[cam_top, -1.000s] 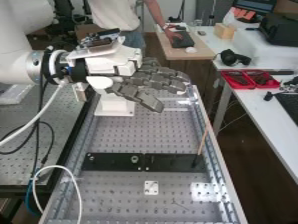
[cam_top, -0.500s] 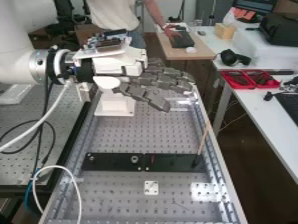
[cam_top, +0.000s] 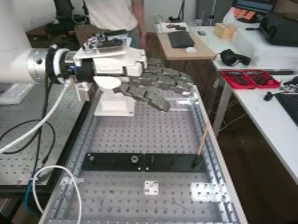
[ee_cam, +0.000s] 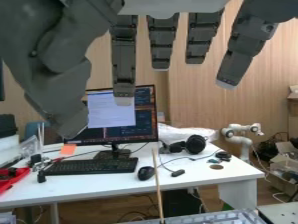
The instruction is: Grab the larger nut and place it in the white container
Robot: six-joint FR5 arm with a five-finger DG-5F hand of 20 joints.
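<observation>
High view, the hand: out over the far end of the counter (cam_top: 133,131) went the dark grey hand (cam_top: 156,80), high above its surface, the white arm (cam_top: 18,62) coming in from the view's left.
Grip: wide, and nothing in it! The fingers stretched out nearly straight, with the thumb well apart from them.
White container: there it was, the white container (cam_top: 114,106), below the hand, near the counter's far left corner; whatever lay inside was hidden from view.
Black bar: down at the counter's near end, a flat black bar (cam_top: 169,162) ran across from close to the left edge towards the right edge.
On the bar: the smaller nut (cam_top: 91,158) stood close to the bar's left end, the bearing (cam_top: 135,159) further along, between that end and the middle.
Stick: up from the bar's right end rose a thin wooden stick (cam_top: 202,142), tilted, by the counter's right edge.
White plate: flat on the counter, just nearer than the bar, sat a small white plate (cam_top: 151,188).
Wrist view: the hand's fingers (ee_cam: 124,57) hung spread and apart, the thumb (ee_cam: 56,75) bulky beside them; beyond stood a monitor (ee_cam: 112,117), a keyboard (ee_cam: 90,166) and headphones (ee_cam: 195,144) on a white desk (ee_cam: 199,175).
</observation>
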